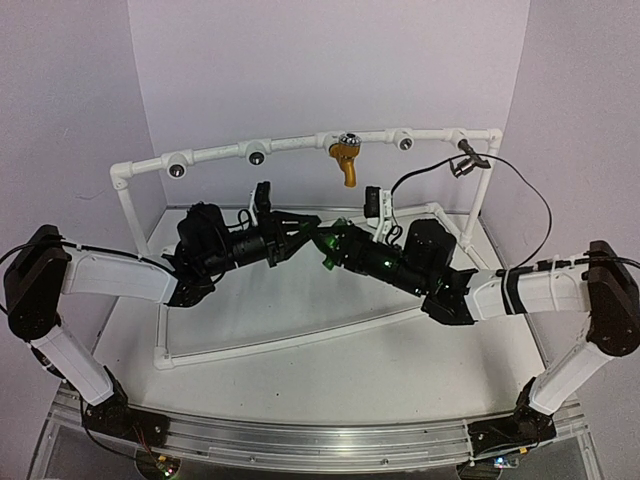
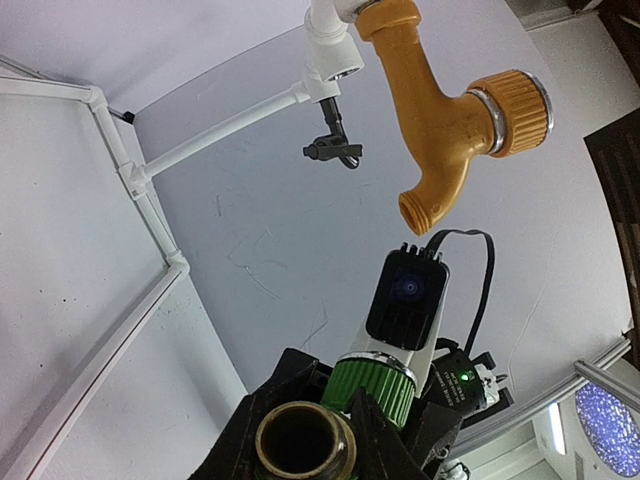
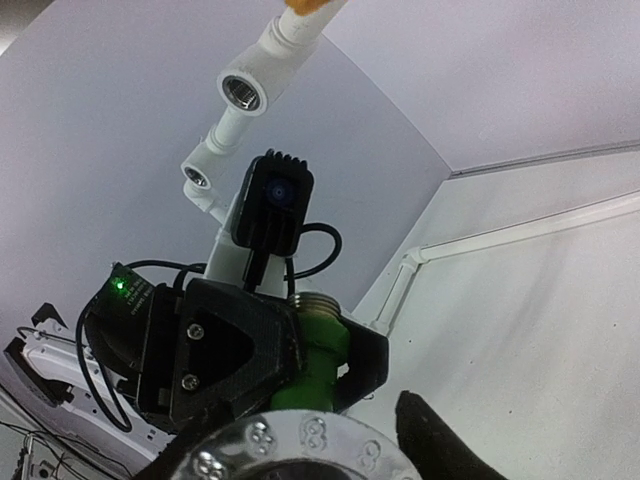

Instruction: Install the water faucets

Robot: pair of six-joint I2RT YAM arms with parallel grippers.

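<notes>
Above the middle of the table my left gripper (image 1: pixel 310 232) is shut on the green faucet (image 1: pixel 328 243). The left wrist view has its brass threaded mouth (image 2: pixel 300 440) between my black fingers and its ribbed green cap (image 2: pixel 378 385) just beyond. My right gripper (image 1: pixel 337 250) faces it from the other side, open. In the right wrist view one finger (image 3: pixel 440 440) stands off the faucet's silver cap face (image 3: pixel 290 450), and the green body (image 3: pixel 322 350) sits in the left gripper's fingers (image 3: pixel 240 350). The mustard-yellow faucet (image 1: pixel 347 160) hangs from the pipe frame's top rail. The dark faucet (image 1: pixel 466 160) hangs near the right corner.
The white pipe frame (image 1: pixel 290 148) spans the back, with round sockets (image 1: pixel 176 170) (image 1: pixel 257 157) (image 1: pixel 405 143) along its top rail and a base loop (image 1: pixel 300 335) lying on the table. A black cable (image 1: pixel 520 190) arcs by the right post.
</notes>
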